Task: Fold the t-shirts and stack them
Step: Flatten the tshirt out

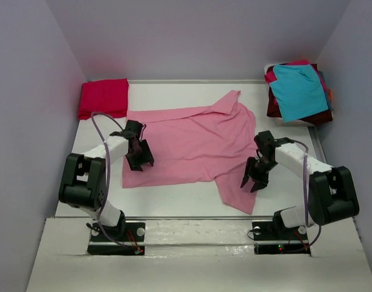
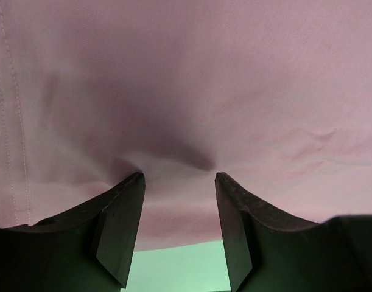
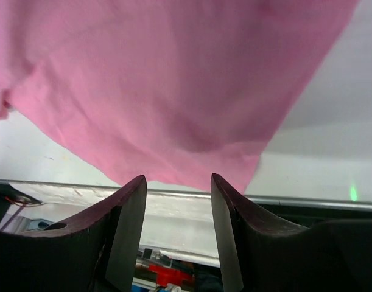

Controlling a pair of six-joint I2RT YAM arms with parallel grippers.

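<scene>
A light pink t-shirt lies spread out and rumpled in the middle of the white table. My left gripper is at the shirt's lower left part. In the left wrist view it is open, its tips pressed onto the pink cloth, which puckers between them. My right gripper hangs over the shirt's lower right flap. The right wrist view shows it open, just above the pink hem, holding nothing. A folded crimson t-shirt lies at the back left.
At the back right corner is a loose pile with a teal shirt on top of a maroon one. Grey walls close in the table on three sides. A metal rail runs along the near edge by the arm bases.
</scene>
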